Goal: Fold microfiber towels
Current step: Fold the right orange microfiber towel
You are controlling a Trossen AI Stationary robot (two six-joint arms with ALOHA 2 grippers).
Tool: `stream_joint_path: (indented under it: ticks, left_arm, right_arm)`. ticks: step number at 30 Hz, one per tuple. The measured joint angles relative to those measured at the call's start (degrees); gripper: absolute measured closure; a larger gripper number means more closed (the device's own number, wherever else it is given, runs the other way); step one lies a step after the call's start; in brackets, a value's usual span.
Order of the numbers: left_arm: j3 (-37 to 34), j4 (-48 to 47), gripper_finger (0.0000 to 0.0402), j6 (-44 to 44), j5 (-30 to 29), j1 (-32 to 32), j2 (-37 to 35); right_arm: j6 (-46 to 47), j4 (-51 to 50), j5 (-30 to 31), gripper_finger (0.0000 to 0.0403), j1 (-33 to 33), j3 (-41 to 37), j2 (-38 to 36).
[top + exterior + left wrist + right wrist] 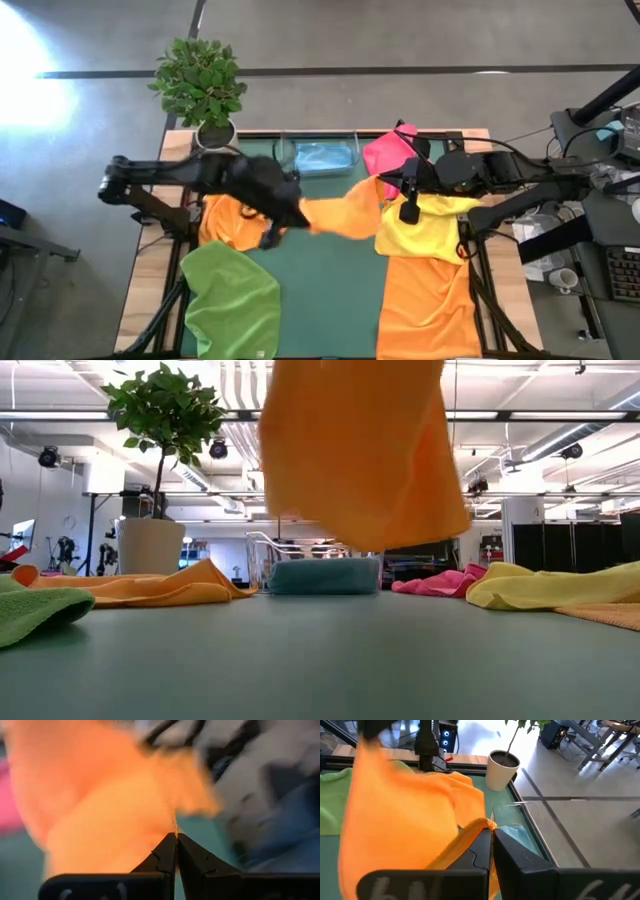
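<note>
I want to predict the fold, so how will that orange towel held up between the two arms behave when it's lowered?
Likely floppy: the orange towel sags between the left claw and right claw. Probably light, since edge pinches alone carry it. It may crumple on landing.

Right gripper (491,837) has its fingers pinched tight on the edge of an orange towel (405,815), which hangs spread above the green table (330,845). Beyond that towel: a green towel (332,795), a second orange one (457,780), and a white plant pot (502,770). Light blue towel (520,837) lies near the pot.
</note>
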Motion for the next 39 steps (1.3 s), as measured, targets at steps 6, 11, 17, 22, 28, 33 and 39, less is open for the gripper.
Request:
stream_joint_path:
  ticks: [6, 11, 17, 22, 28, 33, 39]
  left_arm:
    - [1.00, -8.76, 0.0401, -1.73, -16.39, 0.47, -1.51]
    - [0.69, -12.30, 0.0401, -5.74, -17.80, 0.53, -1.83]
    - [0.84, -15.28, 0.0401, -11.86, -17.02, 0.17, -3.13]
    - [0.82, -17.14, 0.0401, -13.59, -15.67, -0.20, -3.67]
    - [0.80, -17.33, 0.0402, -6.16, -21.06, 0.42, -3.52]
    - [0.82, -17.35, 0.0402, -0.38, -30.65, 2.12, -3.44]
    - [2.58, -17.31, 0.0402, 3.00, -36.04, 3.57, -3.44]
  right_arm:
    - [2.87, -2.73, -0.50, 0.0394, 0.29, 0.00, -0.02]
    - [9.05, -9.46, -0.63, 0.0394, 1.82, -0.02, -0.02]
    - [17.46, -17.22, -0.69, 0.0394, 5.72, -0.02, -0.04]
    - [21.79, -19.35, -0.64, 0.0394, 9.68, -0.04, -0.04]
    - [19.55, -19.69, 5.76, 0.0394, 10.46, -0.26, -0.04]
    - [14.80, -19.73, 16.38, 0.0394, 10.36, -0.26, -0.15]
    - [8.94, -17.77, 22.54, 0.0394, 10.35, 0.00, -0.89]
